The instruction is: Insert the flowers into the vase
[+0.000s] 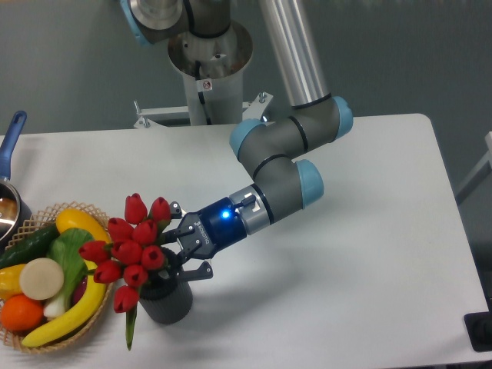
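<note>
**Jo:** Camera view, front-left of the table [369, 192] — see the flowers [132, 244]? Red tulip bunch, buds closed, sitting over the vase [165, 300] w/ stems going down into its mouth.

**Sam:** Yep. Vase is the dark grey ribbed cyl., upright, near edge, just right of the wicker basket [84, 327]. One bud + a green leaf droop over the vase's left side, down toward the tabletop.

**Jo:** And the gripper [183, 247]?

**Sam:** Comes in from the right, arm [280, 165] angled down-left, blue light on the wrist. Fingers look spread, one above and one below, right at the bunch just above the vase rim. Touching the stems or not — can't tell, buds block it.

**Jo:** Basket contents?

**Sam:** Toy fruit & veg: bananas, cucumber, an orange, etc. Close to the vase but apart. Far left edge there's a pot [9, 204] w/ a blue handle, partly cut off.
</note>
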`<state>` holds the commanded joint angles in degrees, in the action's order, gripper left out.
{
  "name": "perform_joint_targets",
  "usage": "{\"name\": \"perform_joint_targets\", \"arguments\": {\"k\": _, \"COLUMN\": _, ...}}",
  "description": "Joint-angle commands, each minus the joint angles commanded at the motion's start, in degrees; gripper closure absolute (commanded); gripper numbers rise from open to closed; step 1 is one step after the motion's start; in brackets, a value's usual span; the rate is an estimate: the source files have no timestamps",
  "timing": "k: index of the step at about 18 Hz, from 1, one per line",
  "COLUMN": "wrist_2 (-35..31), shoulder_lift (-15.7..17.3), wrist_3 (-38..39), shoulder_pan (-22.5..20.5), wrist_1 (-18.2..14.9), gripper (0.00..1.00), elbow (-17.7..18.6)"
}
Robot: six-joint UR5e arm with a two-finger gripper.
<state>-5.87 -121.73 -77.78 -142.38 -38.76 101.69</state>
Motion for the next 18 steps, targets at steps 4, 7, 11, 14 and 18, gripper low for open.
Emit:
{"name": "perform_joint_targets", "arguments": {"k": 4, "wrist_2": -2.1, "shoulder_lift": 0.5, "wrist_3": 0.0, "shoulder_pan": -0.5, "wrist_1": 0.0, "gripper": 0.01, "elbow": 0.0}}
{"name": "perform_joint_targets", "arguments": {"k": 7, "wrist_2": -6.7, "shoulder_lift": 1.5, "wrist_3": 0.0, "shoulder_pan": -1.0, "wrist_1": 0.0, "gripper": 0.0, "elbow": 0.5}}
{"name": "perform_joint_targets", "arguments": {"k": 11, "wrist_2": -12.2, "shoulder_lift": 4.7, "wrist_3": 0.1, "shoulder_pan": -2.7, "wrist_1": -0.1, "gripper": 0.0, "elbow": 1.9}}
{"name": "perform_joint_targets", "arguments": {"k": 14, "wrist_2": -18.7, "shoulder_lift": 7.6, "wrist_3": 0.4, "shoulder_pan": -4.6, "wrist_1": -0.1, "gripper": 0.0, "elbow": 1.3}}
{"name": "perform_joint_targets", "arguments": {"k": 18, "wrist_2": -28.7, "shoulder_lift": 7.3, "wrist_3": 0.2, "shoulder_pan": -7.0, "wrist_1": 0.0, "gripper": 0.0, "elbow": -3.2}}
